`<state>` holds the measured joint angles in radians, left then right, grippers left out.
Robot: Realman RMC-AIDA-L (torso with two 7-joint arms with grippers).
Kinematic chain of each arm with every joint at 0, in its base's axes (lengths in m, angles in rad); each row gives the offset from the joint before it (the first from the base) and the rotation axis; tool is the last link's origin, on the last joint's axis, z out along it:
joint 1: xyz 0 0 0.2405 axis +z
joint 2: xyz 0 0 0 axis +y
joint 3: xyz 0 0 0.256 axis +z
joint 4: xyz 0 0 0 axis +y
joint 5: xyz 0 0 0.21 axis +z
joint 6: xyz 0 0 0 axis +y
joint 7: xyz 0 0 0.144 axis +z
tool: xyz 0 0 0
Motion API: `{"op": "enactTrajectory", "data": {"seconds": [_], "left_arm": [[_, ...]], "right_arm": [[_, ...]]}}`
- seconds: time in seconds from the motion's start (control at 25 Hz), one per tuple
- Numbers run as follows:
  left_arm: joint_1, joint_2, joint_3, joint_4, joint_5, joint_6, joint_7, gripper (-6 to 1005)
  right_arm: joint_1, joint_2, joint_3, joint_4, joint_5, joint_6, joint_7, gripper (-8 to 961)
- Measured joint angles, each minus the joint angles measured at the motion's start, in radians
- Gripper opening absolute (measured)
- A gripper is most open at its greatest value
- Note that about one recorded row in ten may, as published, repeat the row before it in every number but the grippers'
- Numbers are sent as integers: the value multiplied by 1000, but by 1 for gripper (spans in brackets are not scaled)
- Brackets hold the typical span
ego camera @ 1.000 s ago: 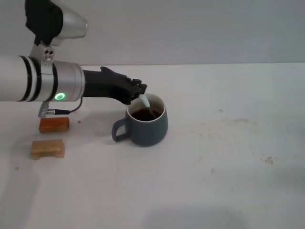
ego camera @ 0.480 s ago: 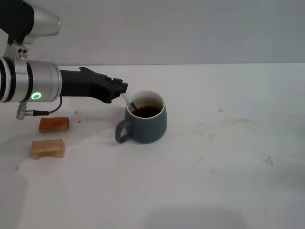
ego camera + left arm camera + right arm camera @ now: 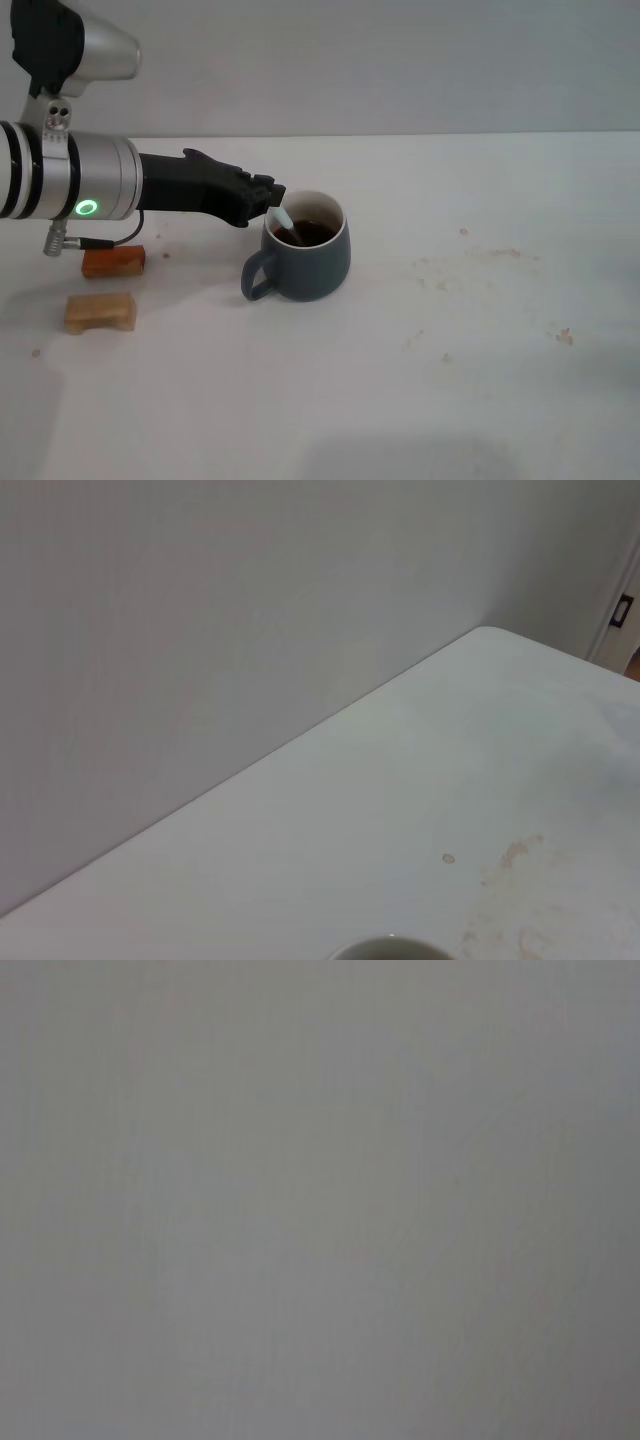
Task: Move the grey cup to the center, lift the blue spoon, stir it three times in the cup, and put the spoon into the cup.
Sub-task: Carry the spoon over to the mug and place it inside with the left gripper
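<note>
The grey cup (image 3: 308, 262) stands on the white table (image 3: 470, 330) a little left of the middle, its handle toward the front left and dark liquid inside. My left gripper (image 3: 268, 194) reaches in from the left, just above the cup's left rim. It is shut on the pale handle of the blue spoon (image 3: 281, 217). The spoon slants down into the liquid, which hides its bowl. In the left wrist view only a sliver of the grey cup's rim (image 3: 385, 948) shows. The right gripper is out of view.
Two wooden blocks lie at the left of the table, a reddish one (image 3: 113, 262) under my left arm and a lighter one (image 3: 100, 311) in front of it. Faint stains (image 3: 490, 258) mark the table right of the cup.
The left gripper swung left with the spoon, then came partway back to the right. The spoon's handle moved across the cup from the middle to the left rim. The cup barely shifted.
</note>
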<state>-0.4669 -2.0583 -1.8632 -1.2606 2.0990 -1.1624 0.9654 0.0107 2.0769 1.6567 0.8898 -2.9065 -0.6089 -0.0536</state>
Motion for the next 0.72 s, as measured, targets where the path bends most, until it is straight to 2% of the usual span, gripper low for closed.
{"op": "enactTrajectory", "data": {"seconds": [0.72], "left_arm": [[16, 0, -33, 13, -30, 9, 0, 261]], "right_arm": [[3, 0, 1, -5, 0, 0, 0, 34]]}}
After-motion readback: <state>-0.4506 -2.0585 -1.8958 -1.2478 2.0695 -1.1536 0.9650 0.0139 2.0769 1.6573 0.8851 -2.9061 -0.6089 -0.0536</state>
